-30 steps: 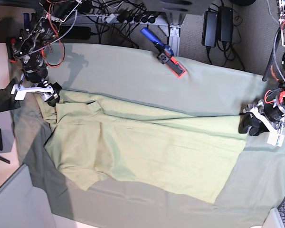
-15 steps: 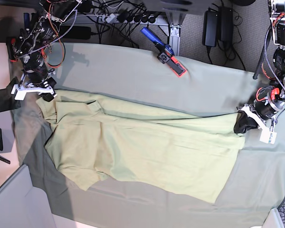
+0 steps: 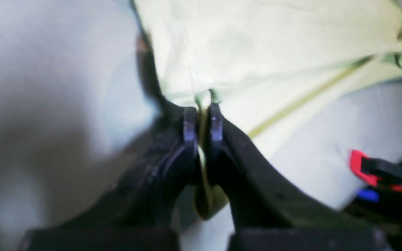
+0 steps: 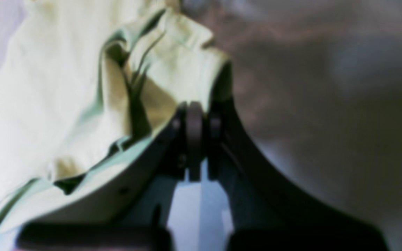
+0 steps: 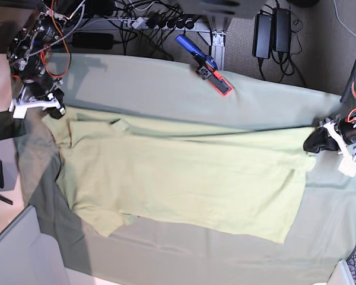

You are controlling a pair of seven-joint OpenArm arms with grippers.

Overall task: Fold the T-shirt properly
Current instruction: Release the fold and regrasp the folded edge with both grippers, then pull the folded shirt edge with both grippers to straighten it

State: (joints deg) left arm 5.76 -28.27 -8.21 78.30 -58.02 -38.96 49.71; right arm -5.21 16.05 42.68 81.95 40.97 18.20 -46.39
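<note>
Base view bright, evenly lit, sharp; both wrist views blurred, washed-out, with dim shadowed corners.

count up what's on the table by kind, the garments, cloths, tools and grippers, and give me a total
Pale yellow-green cotton T-shirt: 1
Grey-green table cloth: 1
Blue and red clamp tool: 1
Grippers, left gripper and right gripper, each with jaws shut on the T-shirt: 2
Total: 5

A big table cloth point(image 5: 166, 80) in dull grey-green covers the table. The pale yellow-green T-shirt point(image 5: 184, 178) is held up over it by both grippers. A blue and red clamp point(image 5: 204, 64) sits at the far edge.
</note>
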